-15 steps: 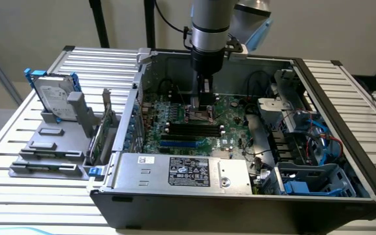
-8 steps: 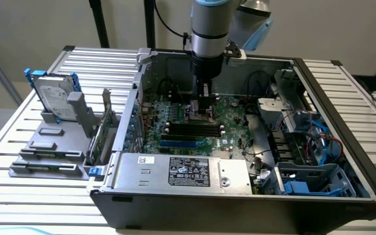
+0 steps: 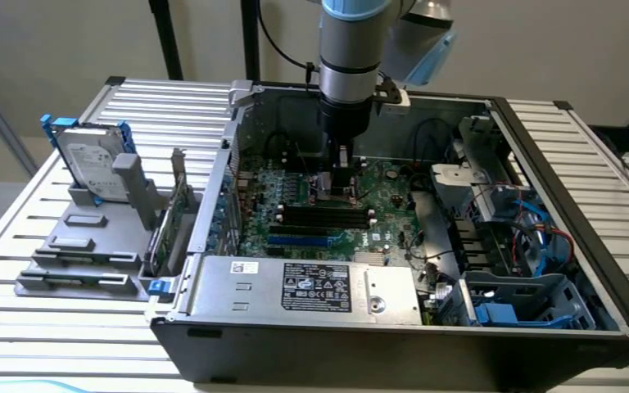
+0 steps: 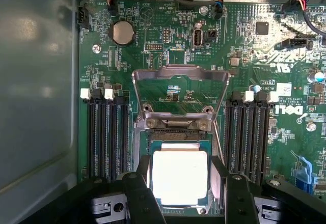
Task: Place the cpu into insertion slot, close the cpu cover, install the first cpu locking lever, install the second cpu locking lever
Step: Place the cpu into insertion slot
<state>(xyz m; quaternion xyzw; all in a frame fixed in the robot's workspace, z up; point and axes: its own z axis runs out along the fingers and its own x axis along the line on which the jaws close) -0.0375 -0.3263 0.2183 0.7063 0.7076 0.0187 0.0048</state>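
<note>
cpu (image 4: 180, 175) in insertion slot (image 4: 175, 132), tool (image 4: 184, 188) spread

I see the gripper (image 3: 339, 177) hanging inside the open computer case (image 3: 402, 354), close above the middle of the green motherboard (image 3: 389, 206).

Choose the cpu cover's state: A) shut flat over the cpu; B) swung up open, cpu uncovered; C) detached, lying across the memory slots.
B: the cpu cover stands raised on its hinge, and the pale top of the cpu lies bare.
</note>
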